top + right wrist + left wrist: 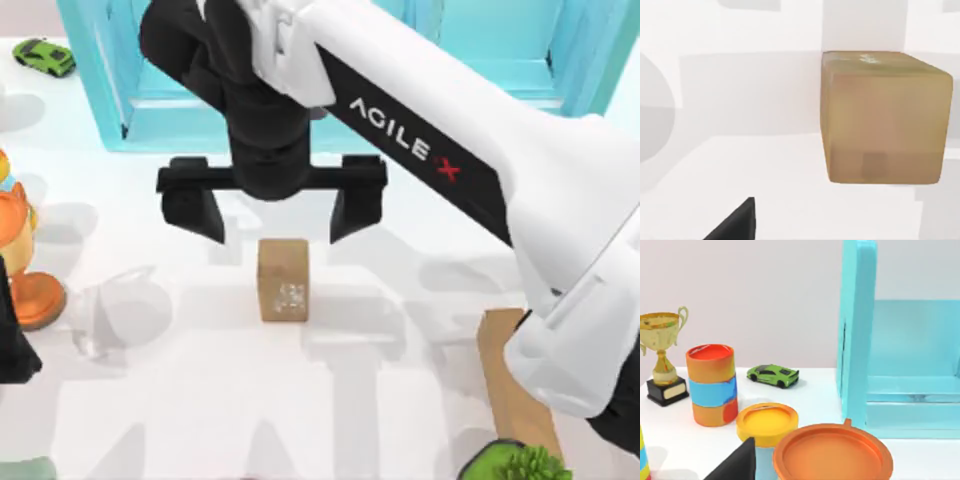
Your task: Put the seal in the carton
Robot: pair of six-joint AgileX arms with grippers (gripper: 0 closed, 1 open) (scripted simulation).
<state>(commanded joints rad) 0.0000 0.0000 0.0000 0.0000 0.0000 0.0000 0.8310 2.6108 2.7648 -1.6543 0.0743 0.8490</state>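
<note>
The seal (283, 280), a small tan block with a whitish speckled mark on top, stands upright on the white table near the middle. It looms close in the right wrist view (885, 117). My right gripper (275, 213) is open just beyond it, toward the carton, its two black fingers (195, 212) spread wider than the block and not touching it. The turquoise carton (100, 85) stands open at the table's far edge and also appears in the left wrist view (860, 335). My left arm (12, 345) is parked at the left edge.
A plain tan bar (508, 385) and a green plant (520, 464) lie at the front right under my right arm. At the left are a green toy car (43, 55), an orange figure (15, 215), a trophy (662, 360) and coloured cans (712, 385).
</note>
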